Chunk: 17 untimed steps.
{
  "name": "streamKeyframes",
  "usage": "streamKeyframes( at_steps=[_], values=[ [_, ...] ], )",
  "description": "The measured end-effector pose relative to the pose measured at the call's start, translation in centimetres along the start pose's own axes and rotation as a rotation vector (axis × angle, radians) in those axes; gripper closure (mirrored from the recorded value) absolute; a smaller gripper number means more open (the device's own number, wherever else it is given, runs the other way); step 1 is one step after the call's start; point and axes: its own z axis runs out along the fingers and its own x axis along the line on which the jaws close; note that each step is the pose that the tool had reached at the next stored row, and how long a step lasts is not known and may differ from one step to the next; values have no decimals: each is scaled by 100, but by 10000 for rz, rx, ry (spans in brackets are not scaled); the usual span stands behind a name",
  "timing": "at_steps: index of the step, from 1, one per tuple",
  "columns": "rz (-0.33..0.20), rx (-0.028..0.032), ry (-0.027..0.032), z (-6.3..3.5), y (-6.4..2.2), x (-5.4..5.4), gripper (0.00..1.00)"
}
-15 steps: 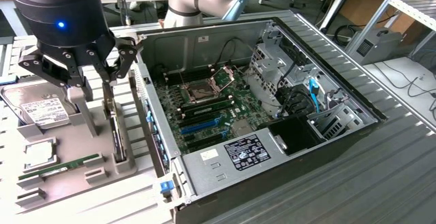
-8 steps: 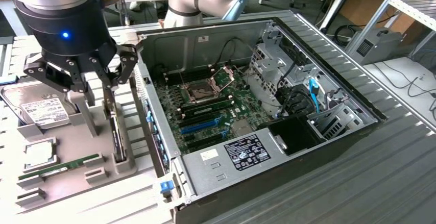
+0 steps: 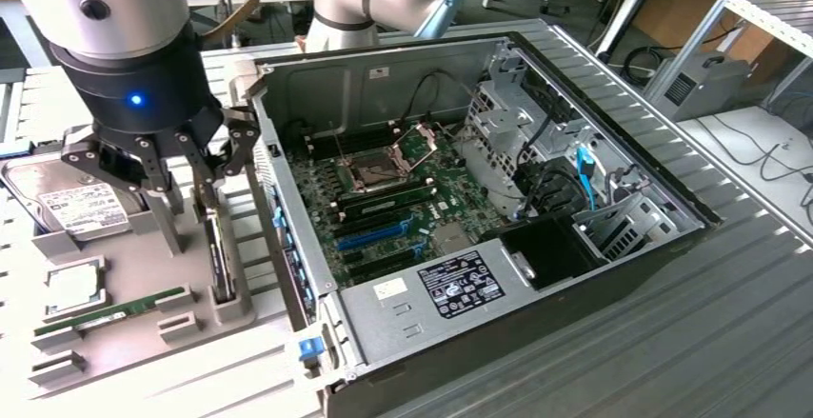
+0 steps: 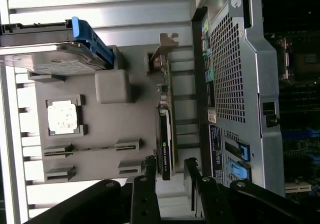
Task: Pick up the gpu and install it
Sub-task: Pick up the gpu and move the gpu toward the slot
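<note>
end effector [image 3: 188, 182] is in the upper left of the exterior view, jaws open, right over the gpu [image 3: 220, 251]. the card stands on edge in a slot of the gray holder tray [image 3: 140, 256], just beside the open pc case [image 3: 368, 85]. in the wrist view the fingers [image 4: 150, 169] straddle the card's end without clamping it. hard drive [image 3: 76, 207] and ram stick [image 3: 109, 311] lie on the tray too.

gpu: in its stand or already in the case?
In the stand: the gpu stands on edge in the grey tray, outside the case; the gripper open around it.
</note>
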Motion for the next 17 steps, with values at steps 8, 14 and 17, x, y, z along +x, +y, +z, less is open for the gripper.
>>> streamKeyframes(
  at_steps=[8, 14, 17],
  values=[
    [1, 0, 0, 175, -7, 5, 64],
    [1, -5, 1, 195, -8, 5, 64],
    [1, -8, -2, 202, -8, 5, 64]
  ],
)
